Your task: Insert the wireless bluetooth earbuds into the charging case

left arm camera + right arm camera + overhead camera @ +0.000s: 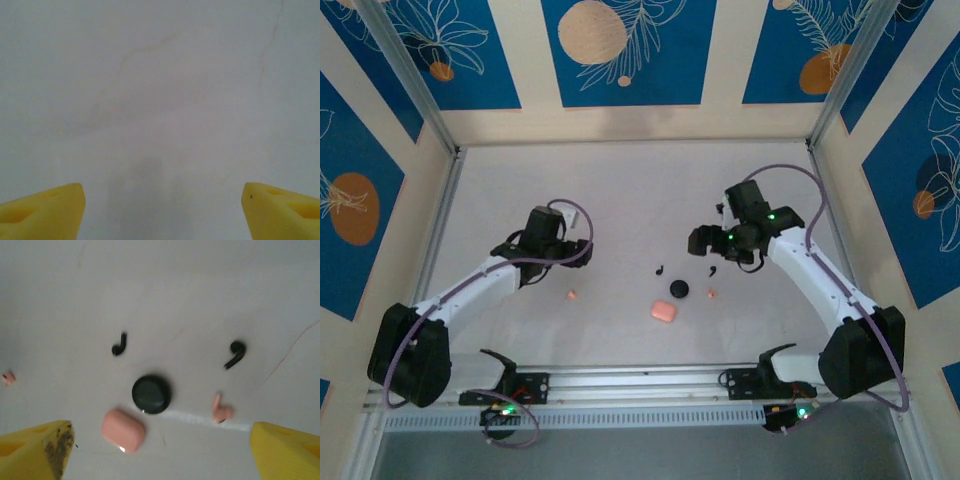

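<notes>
Two tiny black earbuds (660, 269) (711, 271) lie on the white table, each a bud with a short curved stem. In the right wrist view the earbuds (119, 344) (236, 353) sit apart, with a round black charging case (151, 394) lying between and nearer than them. The same case (678, 289) lies mid-table in the top view. My right gripper (162, 440) hangs open above and short of these, its yellow fingers wide apart with nothing between. My left gripper (162, 200) is open too, over bare table, off to the left (560, 250).
A pink rounded case (123, 430) lies beside the black one, toward the near edge (663, 311). One small pink earbud (220, 410) rests right of the black case, another (572, 295) lies near the left arm. Patterned walls and metal posts enclose the table.
</notes>
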Action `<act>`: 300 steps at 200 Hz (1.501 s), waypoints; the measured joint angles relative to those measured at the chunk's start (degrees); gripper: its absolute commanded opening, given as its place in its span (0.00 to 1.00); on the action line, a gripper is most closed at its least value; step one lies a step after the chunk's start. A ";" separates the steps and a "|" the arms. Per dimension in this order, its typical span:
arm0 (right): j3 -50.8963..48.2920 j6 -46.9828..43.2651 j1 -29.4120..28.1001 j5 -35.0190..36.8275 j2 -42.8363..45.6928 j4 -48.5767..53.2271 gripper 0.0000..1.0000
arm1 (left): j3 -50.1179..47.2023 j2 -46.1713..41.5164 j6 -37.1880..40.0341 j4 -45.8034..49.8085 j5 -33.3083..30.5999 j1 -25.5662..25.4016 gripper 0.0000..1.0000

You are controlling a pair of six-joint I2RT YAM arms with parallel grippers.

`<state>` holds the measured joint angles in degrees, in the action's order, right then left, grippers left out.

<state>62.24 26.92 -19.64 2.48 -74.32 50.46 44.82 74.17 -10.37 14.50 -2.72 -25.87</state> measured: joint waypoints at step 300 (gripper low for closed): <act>9.77 3.98 -13.05 1.64 -35.85 5.55 0.52 | -0.44 6.27 -4.35 4.52 0.13 -2.51 0.78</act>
<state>72.01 30.89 -32.69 4.12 -110.17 56.01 44.38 80.44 -14.72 19.03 -2.59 -28.38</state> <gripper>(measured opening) 0.578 0.802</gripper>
